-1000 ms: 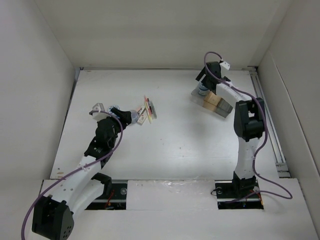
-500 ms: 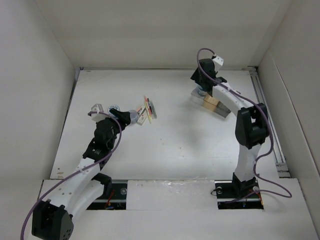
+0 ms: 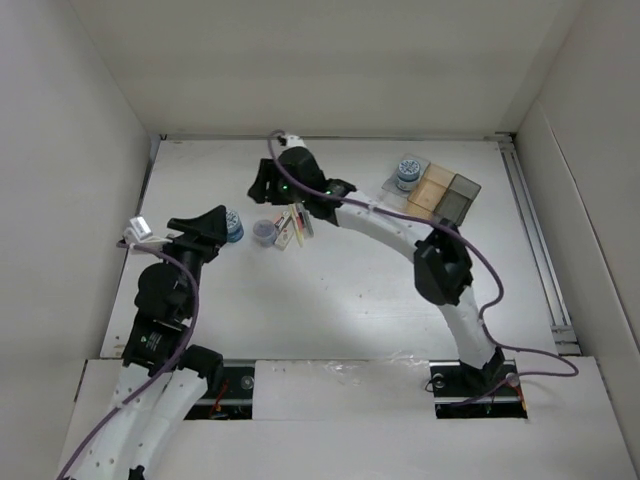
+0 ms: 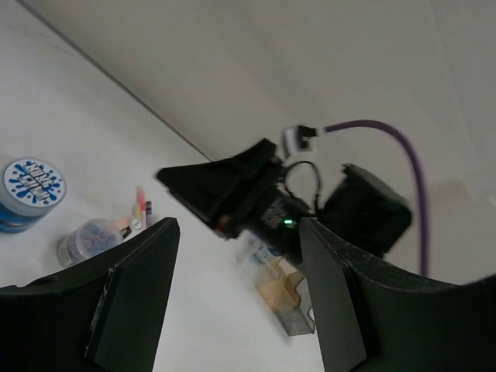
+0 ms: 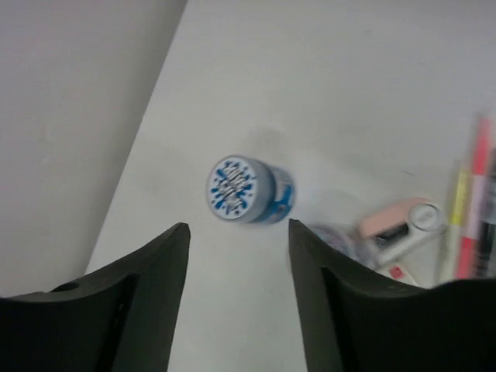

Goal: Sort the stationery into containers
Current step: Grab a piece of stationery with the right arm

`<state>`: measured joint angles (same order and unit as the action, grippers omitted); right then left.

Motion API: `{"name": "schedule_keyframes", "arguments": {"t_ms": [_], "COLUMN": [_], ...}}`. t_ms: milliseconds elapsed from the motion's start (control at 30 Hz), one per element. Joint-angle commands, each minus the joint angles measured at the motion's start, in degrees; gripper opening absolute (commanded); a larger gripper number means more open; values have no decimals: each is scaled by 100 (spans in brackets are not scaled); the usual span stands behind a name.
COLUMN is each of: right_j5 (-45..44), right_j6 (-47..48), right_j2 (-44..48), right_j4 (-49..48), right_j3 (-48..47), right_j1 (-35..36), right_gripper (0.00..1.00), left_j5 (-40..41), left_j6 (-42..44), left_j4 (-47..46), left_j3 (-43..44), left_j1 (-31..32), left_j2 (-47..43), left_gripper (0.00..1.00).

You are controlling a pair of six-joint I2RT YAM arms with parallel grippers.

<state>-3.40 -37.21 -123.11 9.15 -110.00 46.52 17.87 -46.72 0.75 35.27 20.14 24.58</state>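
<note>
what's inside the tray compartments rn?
One blue patterned disc sits in the pale blue-grey end compartment of the tray. The tan compartments look empty. The dark smoky compartment is too dark to see its floor.

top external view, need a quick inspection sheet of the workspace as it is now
surface: white table, no spills seen
job's things: tray far right, first disc in its pale blue-grey compartment; loose disc, clear pot and coloured sticks on the table far left; pink-white item by the pot, too blurred to name
clutter: nothing seen
grippers: left gripper open, empty; right gripper open, empty, aimed at the loose disc
cables: purple left cable and right cable run along the arms, off the items
surroundings: white walls; rail along the right edge
</note>
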Motion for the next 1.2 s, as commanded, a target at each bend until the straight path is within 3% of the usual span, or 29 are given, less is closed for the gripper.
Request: {"name": "schedule_keyframes", "arguments": {"t_ms": [0, 200, 233, 333, 1167], "right_j5": [383, 42, -20, -205, -829], "right_j6": [152, 320, 459, 539, -58], "right_j2": [-649, -1759, -1987, -2322, -3369], "right_j4": [297, 825, 826, 1027, 632], "right_j3": [-1109, -2866, -3018, -3501, -3854], "right_j1": [269, 655, 735, 788, 1078], "right_gripper": [64, 91, 100, 100, 100], "left_j5": [59, 6, 6, 6, -100], "left_j6": [-153, -153, -153, -153, 23], "left_j4": [416, 663, 663, 716, 768], "left_j3": [392, 622, 674, 675, 385], "left_j1": [-19, -19, -19, -19, -19], "left_j2": [-164, -462, -532, -586, -1008], "left_gripper": [60, 60, 61, 61, 63]}}
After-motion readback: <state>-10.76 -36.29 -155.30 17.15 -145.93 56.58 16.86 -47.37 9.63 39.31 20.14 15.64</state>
